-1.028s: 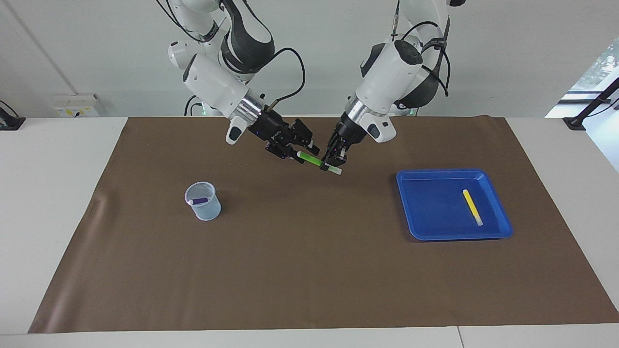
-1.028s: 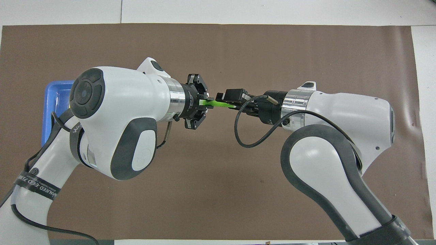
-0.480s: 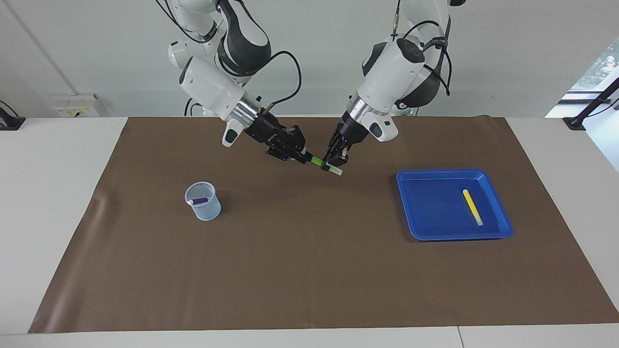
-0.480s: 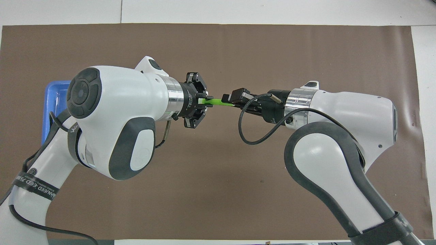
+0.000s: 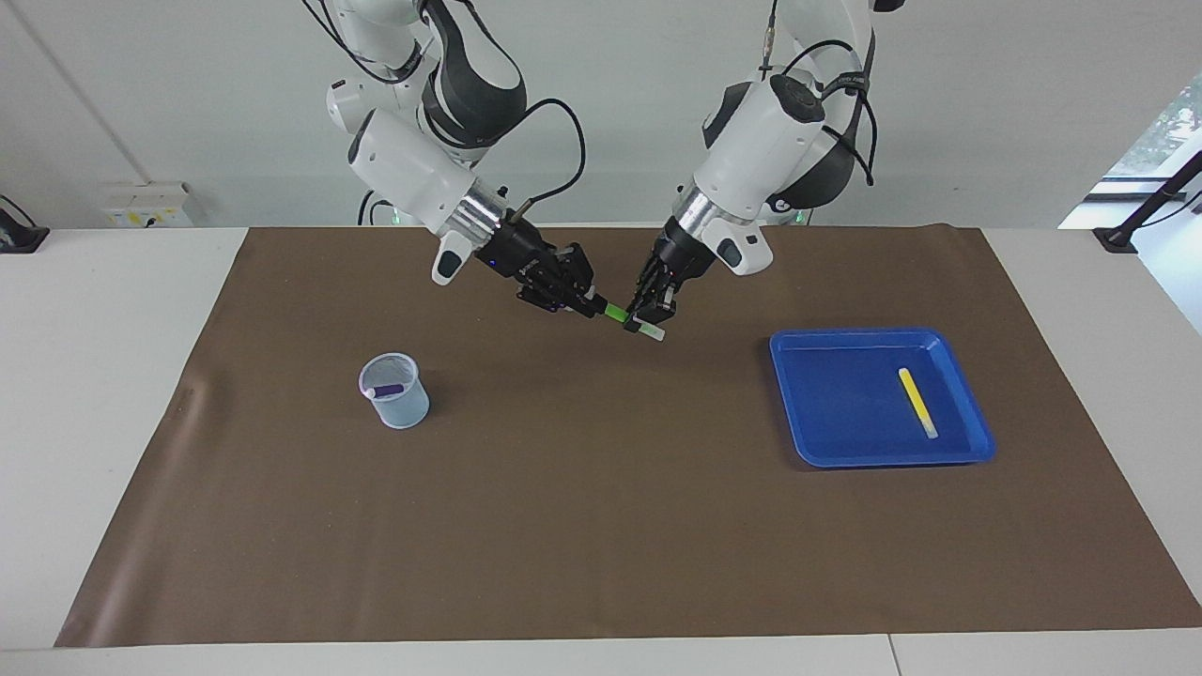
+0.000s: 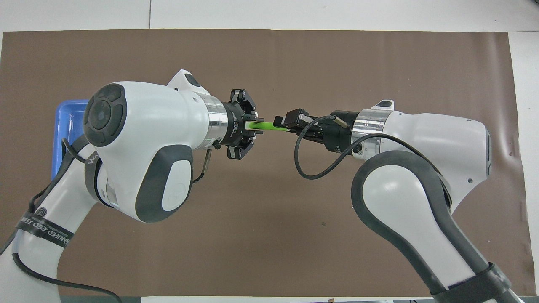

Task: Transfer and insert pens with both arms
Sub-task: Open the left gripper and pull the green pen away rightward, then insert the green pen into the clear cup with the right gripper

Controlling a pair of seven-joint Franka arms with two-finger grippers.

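Note:
The bright green pen (image 5: pixel 615 313) hangs in the air over the mat's middle, held at both ends, and shows in the overhead view (image 6: pixel 267 126) too. My left gripper (image 5: pixel 646 319) (image 6: pixel 252 125) is shut on it near its whitish end. My right gripper (image 5: pixel 592 305) (image 6: pixel 282 125) is shut on its other end. The purple pen (image 5: pixel 387 389) stands in a translucent cup (image 5: pixel 402 409) toward the right arm's end. The yellow pen (image 5: pixel 916 401) lies in the blue tray (image 5: pixel 845 446) toward the left arm's end. In the overhead view the arms hide the cup and the yellow pen.
A brown mat (image 5: pixel 601 526) covers the table. Only one edge of the blue tray (image 6: pixel 67 122) shows in the overhead view, beside my left arm. The big arms' own bases with green lights stand behind them.
A second ago my right gripper was open around the green pen's end; it has since shut on it. My left gripper has kept its hold. Almost nothing has moved in the last half second.

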